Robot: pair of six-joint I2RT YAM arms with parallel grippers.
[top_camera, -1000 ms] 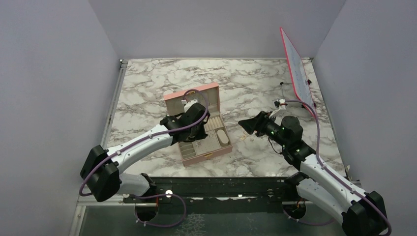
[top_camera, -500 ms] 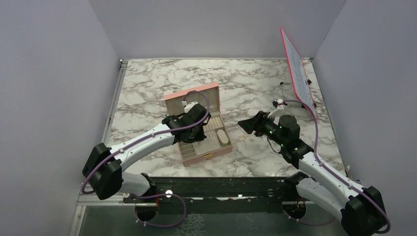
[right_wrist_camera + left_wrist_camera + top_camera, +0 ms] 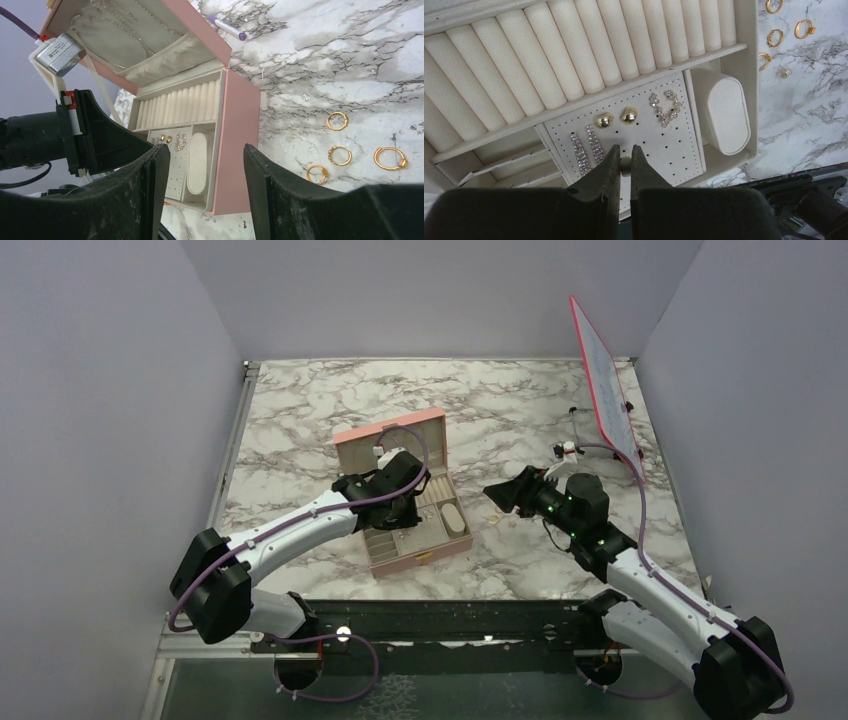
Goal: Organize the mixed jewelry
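The pink box (image 3: 420, 558) stands open mid-table. My left gripper (image 3: 625, 155) is shut on a small pale earring piece (image 3: 625, 166) just above the box's perforated panel (image 3: 674, 145). The panel holds two gold studs (image 3: 603, 120), a crystal pair (image 3: 666, 107) and two long crystal bars (image 3: 586, 145). Several gold rings (image 3: 805, 28) and a stud (image 3: 785, 72) lie on the marble right of the box. They also show in the right wrist view (image 3: 339, 155). My right gripper (image 3: 206, 155) is open and empty, above the table beside the box's pink wall (image 3: 240, 150). In the top view my left gripper (image 3: 398, 516) is over the box and my right gripper (image 3: 497, 496) to its right.
The box holds cream ring rolls (image 3: 589, 50) and an oval cushion (image 3: 722, 110). Its lid (image 3: 390, 438) stands up at the back. A purple-tipped pen (image 3: 227, 27) lies behind the box. A pink-framed board (image 3: 605, 380) leans on the right wall.
My left wrist has shifted slightly toward the near side over the box. My right arm has edged a little left. Both grippers keep their states.
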